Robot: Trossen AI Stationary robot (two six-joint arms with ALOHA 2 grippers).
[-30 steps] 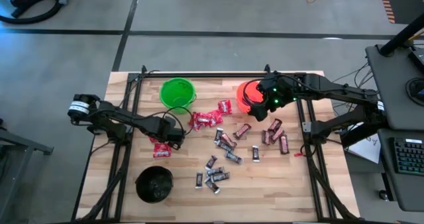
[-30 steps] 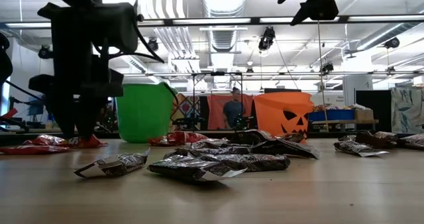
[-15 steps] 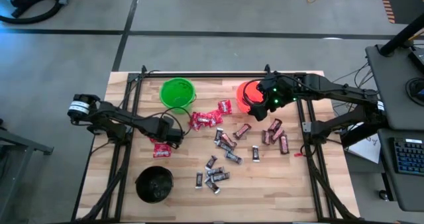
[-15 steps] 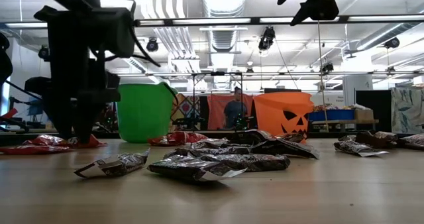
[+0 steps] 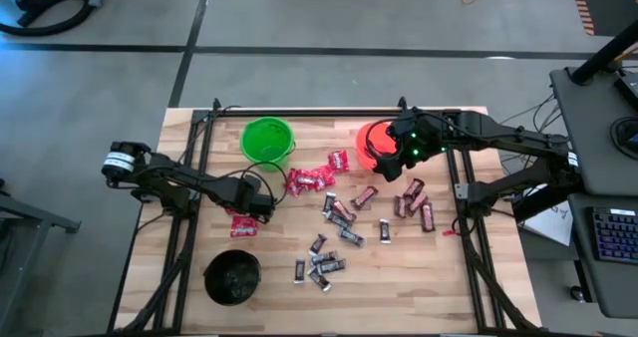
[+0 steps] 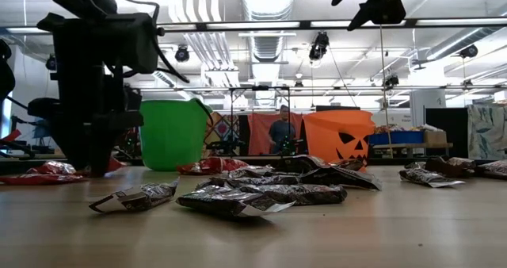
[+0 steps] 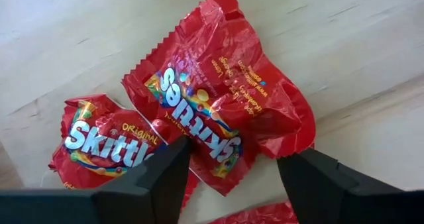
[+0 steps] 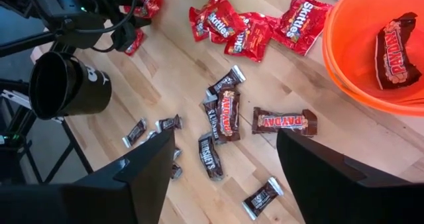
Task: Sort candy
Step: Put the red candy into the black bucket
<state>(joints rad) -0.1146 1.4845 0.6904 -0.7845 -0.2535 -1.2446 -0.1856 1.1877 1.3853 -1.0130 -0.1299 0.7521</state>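
Note:
Candy lies scattered on the wooden table: red packets (image 5: 309, 180), dark brown-red bars (image 5: 414, 199) and small black-silver bars (image 5: 321, 263). My left gripper (image 5: 261, 207) is open and low over the table, left of the middle. In its wrist view its fingers stand on either side of a flat-lying red packet (image 7: 218, 98), and a second red packet (image 7: 99, 141) lies beside it. My right gripper (image 5: 399, 150) is open and hovers above the orange bucket (image 5: 370, 146), which holds a brown-red bar (image 8: 395, 42). My left gripper (image 7: 232, 177) comes from above, pointing down, with one finger (image 7: 156, 177) at the red packet's edge (image 7: 199, 151) and the other past its far side. Whether the fingers touch the packet, I cannot tell. The packet lies flat on the table.
A green bucket (image 5: 267, 140) stands at the far left of the table and a black bucket (image 5: 232, 276) near the near-left corner. Black frame rails (image 5: 179, 247) run along both table sides. Bare wood shows along the near edge (image 5: 399, 297).
My left gripper has stayed about where it was, low over the red packets on the table. The candy has stayed where it was.

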